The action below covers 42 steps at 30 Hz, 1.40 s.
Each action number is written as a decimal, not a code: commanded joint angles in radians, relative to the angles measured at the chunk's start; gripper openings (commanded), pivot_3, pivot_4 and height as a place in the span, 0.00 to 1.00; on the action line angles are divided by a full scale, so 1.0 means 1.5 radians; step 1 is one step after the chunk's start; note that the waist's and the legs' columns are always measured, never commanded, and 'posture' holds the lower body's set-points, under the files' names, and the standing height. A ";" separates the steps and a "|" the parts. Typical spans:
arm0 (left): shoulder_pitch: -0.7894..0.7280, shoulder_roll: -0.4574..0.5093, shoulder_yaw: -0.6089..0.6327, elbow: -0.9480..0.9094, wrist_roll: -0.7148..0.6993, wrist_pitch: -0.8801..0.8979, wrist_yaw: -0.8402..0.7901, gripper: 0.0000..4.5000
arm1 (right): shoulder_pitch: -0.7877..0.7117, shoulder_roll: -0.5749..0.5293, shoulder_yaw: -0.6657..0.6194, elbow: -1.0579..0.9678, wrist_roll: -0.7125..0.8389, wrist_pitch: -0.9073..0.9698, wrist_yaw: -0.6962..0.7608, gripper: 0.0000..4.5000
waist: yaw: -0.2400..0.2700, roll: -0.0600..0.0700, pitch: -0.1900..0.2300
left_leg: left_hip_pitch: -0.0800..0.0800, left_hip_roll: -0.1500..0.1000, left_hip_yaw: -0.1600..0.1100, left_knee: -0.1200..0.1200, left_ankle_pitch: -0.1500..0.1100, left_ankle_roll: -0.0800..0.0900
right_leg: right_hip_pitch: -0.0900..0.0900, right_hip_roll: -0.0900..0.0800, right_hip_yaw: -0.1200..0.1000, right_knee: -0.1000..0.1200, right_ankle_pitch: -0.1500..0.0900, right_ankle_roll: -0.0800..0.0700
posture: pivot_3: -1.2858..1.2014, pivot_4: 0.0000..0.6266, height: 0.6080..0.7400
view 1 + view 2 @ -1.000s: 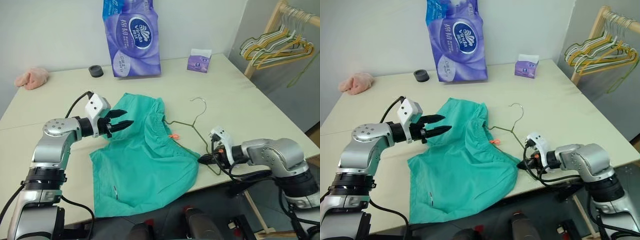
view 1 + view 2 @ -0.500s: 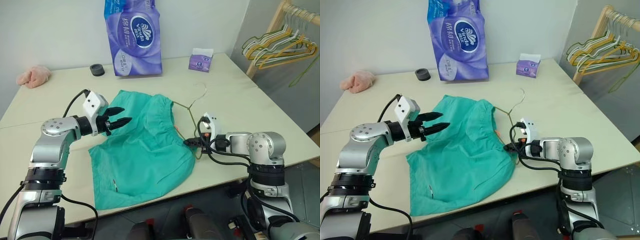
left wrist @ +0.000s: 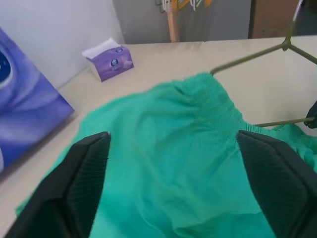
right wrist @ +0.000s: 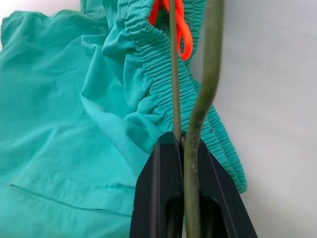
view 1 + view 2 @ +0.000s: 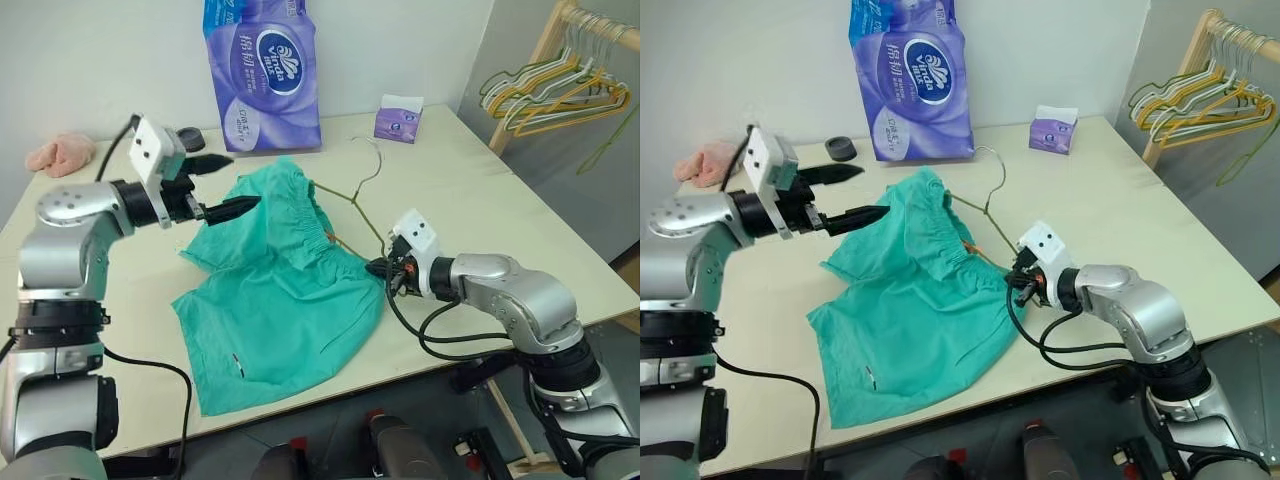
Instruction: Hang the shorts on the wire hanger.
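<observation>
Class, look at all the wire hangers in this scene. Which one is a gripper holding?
The olive-green wire hanger at the table's middle, threaded into the teal shorts: the right gripper is shut on its wire. The other hangers hang untouched on the wooden rack at the right.

Cream table [image 5: 470, 190]. Teal shorts [image 5: 270, 310] lie near centre, their far part raised off the surface. Along the far edge, left to right: pink cloth [image 5: 62, 156], black round object [image 5: 190, 136], purple tissue-roll pack [image 5: 262, 72], small purple tissue box [image 5: 398, 120].
</observation>
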 commanded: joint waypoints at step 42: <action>-0.110 -0.034 -0.151 0.242 0.192 -0.300 -0.233 0.05 | -0.009 -0.081 0.085 -0.028 -0.202 -0.389 0.197 0.11 | -0.002 -0.001 -0.001 | -0.003 0.000 0.000 0.010 -0.001 0.001 | 0.000 0.001 0.000 0.005 0.000 0.000 | 0.44 0.09 1.00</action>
